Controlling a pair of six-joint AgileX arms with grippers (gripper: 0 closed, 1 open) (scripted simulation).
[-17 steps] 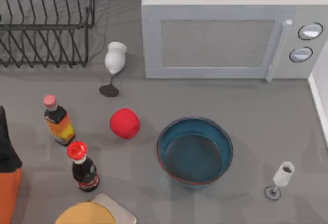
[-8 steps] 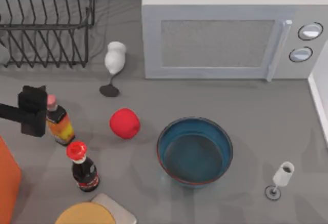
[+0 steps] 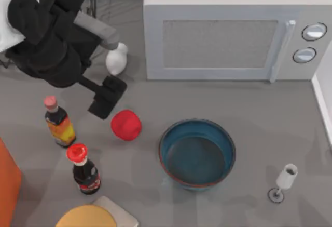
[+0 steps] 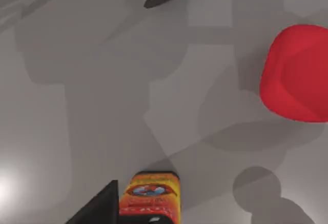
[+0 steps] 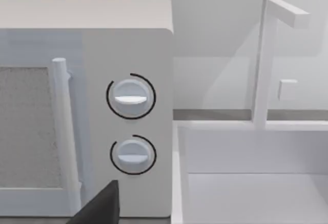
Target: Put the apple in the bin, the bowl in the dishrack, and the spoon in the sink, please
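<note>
Black and bulky, the left arm is reaching in from the table's upper left corner, and the left gripper (image 3: 106,98) is hanging low, just beside the apple (image 3: 126,124) on its left; whether it is spread cannot be told. Right of the apple, the bowl (image 3: 197,154) is sitting before the microwave (image 3: 236,29).

top cam overhead, L wrist close on apple (image 4: 297,73)
</note>
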